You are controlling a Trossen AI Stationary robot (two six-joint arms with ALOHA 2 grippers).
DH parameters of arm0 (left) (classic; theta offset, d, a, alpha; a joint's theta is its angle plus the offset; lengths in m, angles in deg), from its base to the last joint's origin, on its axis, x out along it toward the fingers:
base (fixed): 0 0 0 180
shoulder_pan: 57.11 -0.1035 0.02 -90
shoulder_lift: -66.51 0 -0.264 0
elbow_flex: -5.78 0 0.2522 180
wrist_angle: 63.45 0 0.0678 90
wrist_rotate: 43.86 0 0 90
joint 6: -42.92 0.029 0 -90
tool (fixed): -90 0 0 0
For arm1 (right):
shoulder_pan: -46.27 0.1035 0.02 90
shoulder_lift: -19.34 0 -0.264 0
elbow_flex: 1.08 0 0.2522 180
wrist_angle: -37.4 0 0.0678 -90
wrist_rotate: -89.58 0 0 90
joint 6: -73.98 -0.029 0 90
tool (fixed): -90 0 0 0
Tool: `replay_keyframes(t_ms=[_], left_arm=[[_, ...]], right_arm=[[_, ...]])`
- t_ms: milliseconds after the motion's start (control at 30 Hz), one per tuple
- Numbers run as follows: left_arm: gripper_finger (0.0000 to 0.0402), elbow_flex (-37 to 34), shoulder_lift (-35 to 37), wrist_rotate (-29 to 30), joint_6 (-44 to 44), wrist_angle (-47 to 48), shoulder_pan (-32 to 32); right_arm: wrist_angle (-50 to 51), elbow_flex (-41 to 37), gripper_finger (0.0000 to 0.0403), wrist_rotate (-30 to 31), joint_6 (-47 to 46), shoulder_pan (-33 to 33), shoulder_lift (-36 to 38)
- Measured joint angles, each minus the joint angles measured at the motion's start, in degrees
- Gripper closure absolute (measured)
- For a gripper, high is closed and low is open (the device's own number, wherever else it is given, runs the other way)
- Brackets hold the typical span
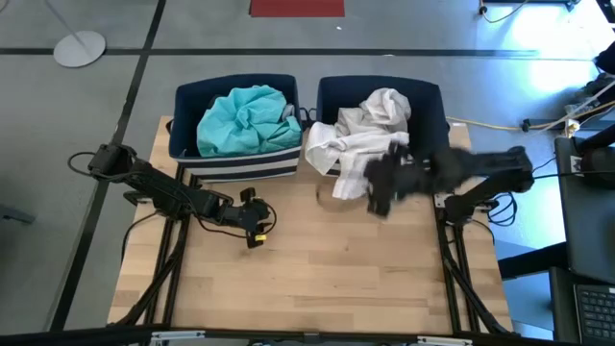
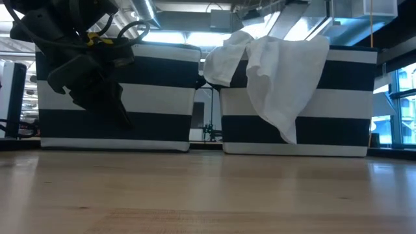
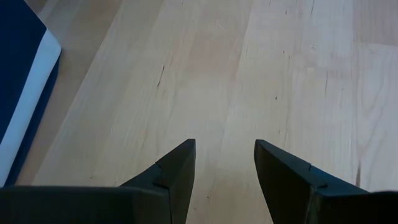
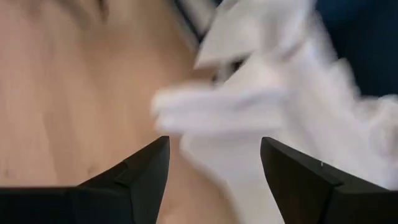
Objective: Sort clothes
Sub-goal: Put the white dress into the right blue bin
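While your right gripper (image 1: 377, 187) hangs spread and empty over the table (image 1: 336, 279), the white garment (image 1: 360, 135) lies just ahead of its fingertips, draped over the front wall of the right bin (image 1: 428, 96) and spilling down its outside. Farther off you see the teal garment (image 1: 245, 117) heaped in the left bin (image 1: 240, 165). Your left gripper (image 1: 256, 223) waits near that bin's front, fingers parted, holding nothing.

Two bins (image 1: 183, 96) side by side, garment (image 1: 360, 135) in right bin (draped over its front rim)
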Motion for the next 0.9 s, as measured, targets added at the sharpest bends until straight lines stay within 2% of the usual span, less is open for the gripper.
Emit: replay_keyframes(t_ms=[200, 400, 600, 900], left_arm=[[0.0247, 0.00, 0.00, 0.02, 0.00, -0.01, 0.00], [0.0247, 0.00, 0.00, 0.02, -0.03, -0.11, 0.00], [0.0247, 0.00, 0.00, 0.03, -0.69, -0.19, 0.00], [0.0247, 0.00, 0.00, 0.15, -0.48, -0.24, 0.00]], right_arm=[[0.09, -13.98, 0.0151, 4.92, -10.61, 12.07, 0.48], [0.03, -29.47, 0.0151, 10.67, -19.23, 18.34, 0.49], [-2.31, -43.18, 0.0151, 15.32, -25.28, 19.25, 0.49], [-19.12, -58.17, 0.0151, 26.04, -23.02, 15.53, 0.52]])
